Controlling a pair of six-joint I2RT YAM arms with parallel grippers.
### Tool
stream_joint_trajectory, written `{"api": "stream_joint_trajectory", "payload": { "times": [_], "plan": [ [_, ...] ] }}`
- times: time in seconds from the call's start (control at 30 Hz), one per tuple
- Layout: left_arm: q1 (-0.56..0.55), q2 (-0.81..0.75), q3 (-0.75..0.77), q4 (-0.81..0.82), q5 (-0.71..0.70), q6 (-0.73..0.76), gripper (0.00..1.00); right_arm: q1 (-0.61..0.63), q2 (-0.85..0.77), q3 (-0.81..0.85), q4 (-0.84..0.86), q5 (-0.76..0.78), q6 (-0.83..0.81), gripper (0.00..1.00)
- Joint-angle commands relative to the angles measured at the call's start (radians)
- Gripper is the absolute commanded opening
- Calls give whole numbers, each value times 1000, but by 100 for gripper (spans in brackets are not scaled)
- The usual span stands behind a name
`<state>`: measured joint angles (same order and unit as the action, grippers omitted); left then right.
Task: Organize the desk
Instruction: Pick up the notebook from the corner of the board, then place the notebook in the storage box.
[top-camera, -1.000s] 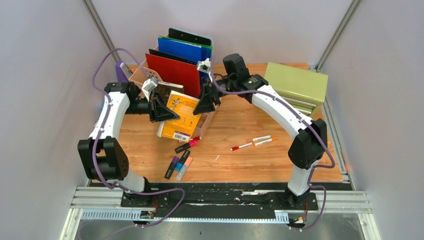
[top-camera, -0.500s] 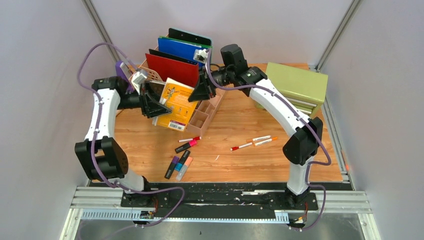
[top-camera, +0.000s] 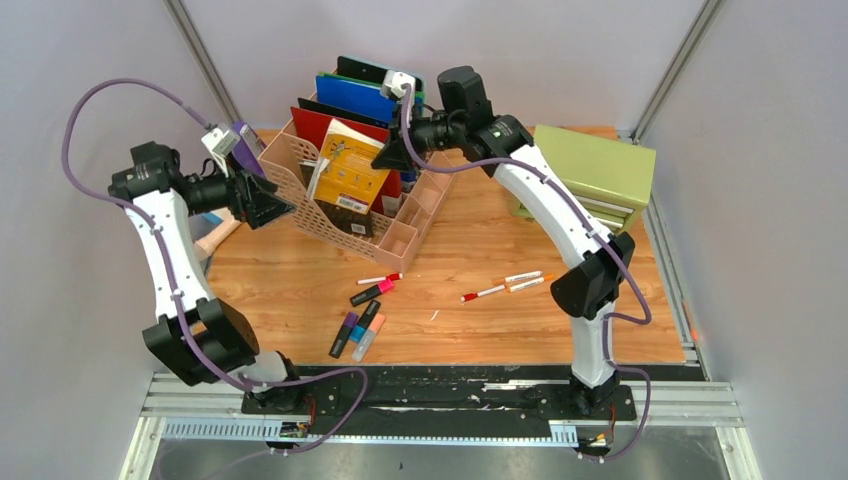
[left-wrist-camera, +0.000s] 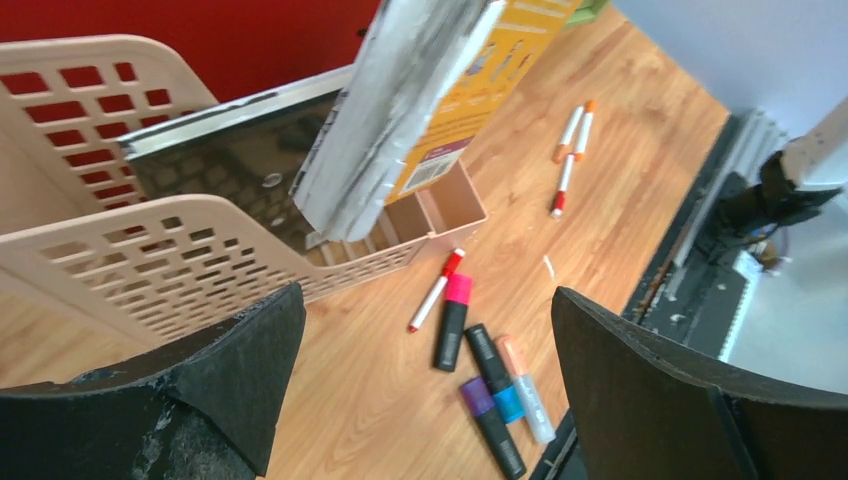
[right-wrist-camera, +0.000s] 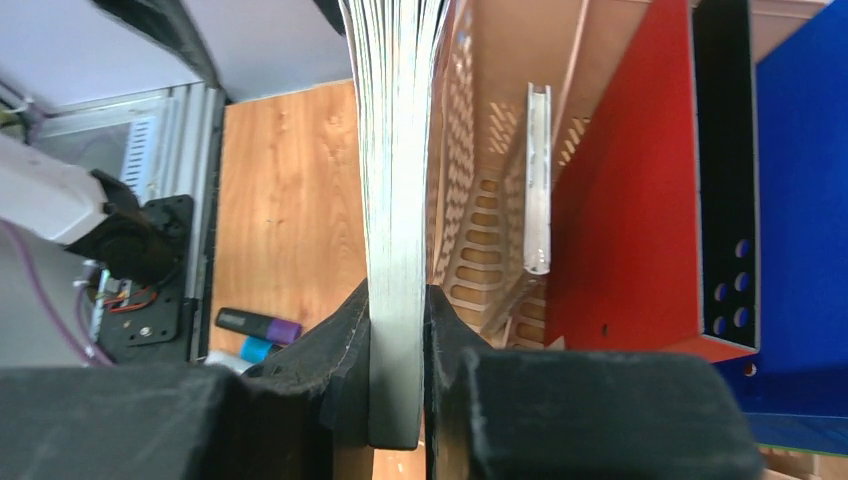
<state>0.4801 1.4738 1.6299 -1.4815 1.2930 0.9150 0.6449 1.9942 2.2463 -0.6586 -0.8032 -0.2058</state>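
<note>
A yellow book (top-camera: 345, 175) hangs tilted over the pink perforated organizer rack (top-camera: 300, 190), its lower end inside the rack. My right gripper (top-camera: 392, 158) is shut on the book's right edge. In the right wrist view the page edges (right-wrist-camera: 395, 200) are squeezed between both pads of that gripper (right-wrist-camera: 397, 300). My left gripper (top-camera: 262, 205) stands wide open at the rack's left end, apart from the book. Between its jaws the left wrist view (left-wrist-camera: 428, 295) shows highlighters and a pen on the desk (top-camera: 480, 240). The book (left-wrist-camera: 420, 110) and rack (left-wrist-camera: 150, 260) lie ahead of it.
Red (top-camera: 315, 120) and blue (top-camera: 355, 95) folders stand in the rack's back slots. Several highlighters (top-camera: 358, 330) and a pink one (top-camera: 372, 292) lie near the front, pens (top-camera: 505, 285) to their right. A green drawer cabinet (top-camera: 590, 170) sits back right.
My left gripper opened, let go of the book and drew back to the left. My right gripper closed on the book and raised it toward the back, over the rack.
</note>
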Motion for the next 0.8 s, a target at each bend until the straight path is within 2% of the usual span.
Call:
{"api": "stream_joint_trajectory", "payload": {
  "times": [0.0,0.07,0.17,0.6,0.77],
  "plan": [
    [9,-135,-2,228,-131,-244,100,31,38,91,6,124,-47,0],
    [9,-174,-17,313,-184,-326,100,43,52,102,6,162,-54,0],
    [11,-205,-19,367,-232,-356,100,57,78,121,7,201,-49,0],
    [11,-230,-30,371,-266,-357,100,75,127,139,46,342,27,0],
    [12,-229,-40,379,-267,-358,100,72,95,99,48,340,26,0]
  ]
}}
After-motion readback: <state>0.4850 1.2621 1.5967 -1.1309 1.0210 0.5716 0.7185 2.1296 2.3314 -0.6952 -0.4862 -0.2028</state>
